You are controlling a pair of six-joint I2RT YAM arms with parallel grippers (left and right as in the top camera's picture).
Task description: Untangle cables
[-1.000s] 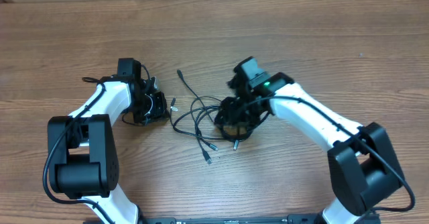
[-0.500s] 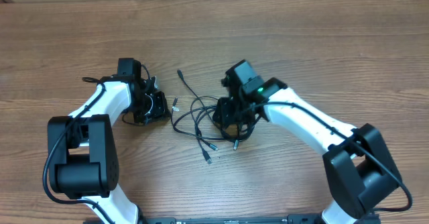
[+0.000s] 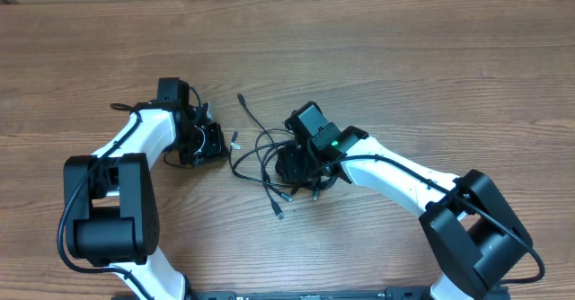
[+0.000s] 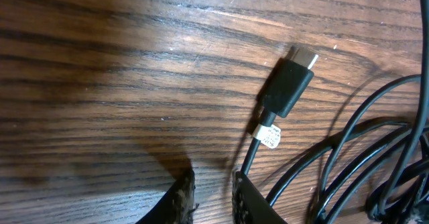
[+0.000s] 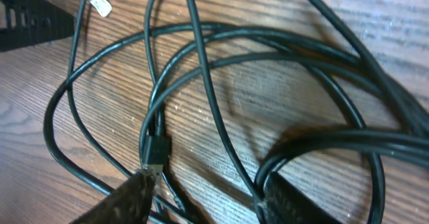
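The left pincer sits low on the table with its fingertips set narrow, a sliver of wood showing between them. A flat silver-tipped plug lies just ahead of the tips and a little to one side. Its cord, wearing a small white label, runs back to the inner edge of one finger; it is not pinched there. Judging by the posture, this arm waits part open beside the cord, pinning nothing.

Beyond that plug, between the two pincers, the cables lie as overlapping loops, with loose ends trailing out of the knot on either side.

The right pincer hangs low over the far side of the tangle, spread wide and gripping nothing. Several strands cross the gap between its fingers. A second plug lies just ahead of one fingertip, and a bundle of strands touches the other. The wide stance looks meant to straddle the crossing and single out one strand. Closing here risks catching two cords at once, which would only drag the knot tighter.
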